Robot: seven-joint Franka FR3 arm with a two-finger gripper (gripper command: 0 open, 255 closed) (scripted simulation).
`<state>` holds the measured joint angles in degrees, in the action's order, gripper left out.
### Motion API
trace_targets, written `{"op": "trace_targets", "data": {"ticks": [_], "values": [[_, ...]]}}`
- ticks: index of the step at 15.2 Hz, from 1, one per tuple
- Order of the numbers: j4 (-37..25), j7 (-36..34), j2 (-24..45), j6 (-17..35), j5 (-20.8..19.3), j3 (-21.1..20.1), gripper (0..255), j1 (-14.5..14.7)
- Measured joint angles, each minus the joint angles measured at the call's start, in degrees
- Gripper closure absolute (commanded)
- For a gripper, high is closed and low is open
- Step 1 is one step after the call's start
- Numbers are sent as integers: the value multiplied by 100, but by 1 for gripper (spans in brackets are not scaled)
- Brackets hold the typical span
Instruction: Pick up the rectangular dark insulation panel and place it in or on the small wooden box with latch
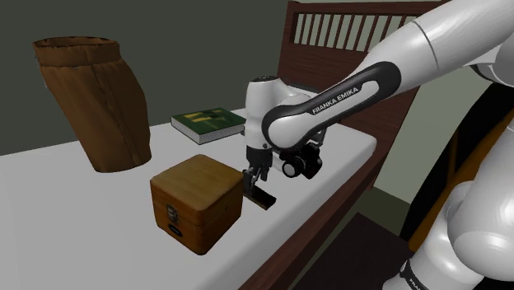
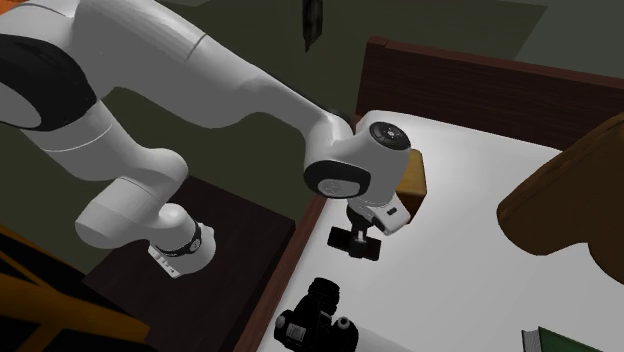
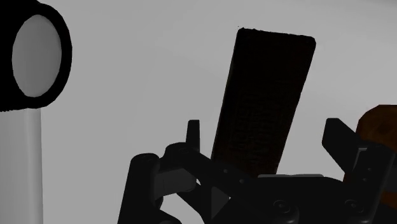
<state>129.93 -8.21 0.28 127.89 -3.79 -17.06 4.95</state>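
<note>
the small box (image 1: 196,203) shows warm brown wood grain with a faint sheen; the dark panel (image 3: 264,95) looks matt, finely rough in texture. the white surface (image 1: 74,189) under them is smooth and plain, the arm (image 1: 436,49) a glossy white, the brown sack (image 1: 95,103) creased like stiff paper.

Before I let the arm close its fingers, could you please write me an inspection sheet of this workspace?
Surface: white bed mattress, flat.
Job's things: dark rectangular panel lying flat beside the wooden box with latch; box lid shut.
Clutter: brown sack, green book, black camera near the mattress edge.
Gripper: black gripper open, low over the panel, one finger on each side, not touching it.
Cables: nothing seen.
Surroundings: dark wooden slatted frame behind the mattress; grey-green wall.
</note>
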Motion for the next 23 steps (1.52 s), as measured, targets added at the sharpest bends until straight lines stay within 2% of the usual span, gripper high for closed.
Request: {"op": "trace_targets", "data": {"ticks": [4,10,11,23], "values": [[101,-64,207,293,-95,9,0,-5],[121,-80,247,354,-115,11,0,-4],[121,-80,247,354,-115,11,255,-4],[95,-49,174,260,-80,10,255,-7]]}}
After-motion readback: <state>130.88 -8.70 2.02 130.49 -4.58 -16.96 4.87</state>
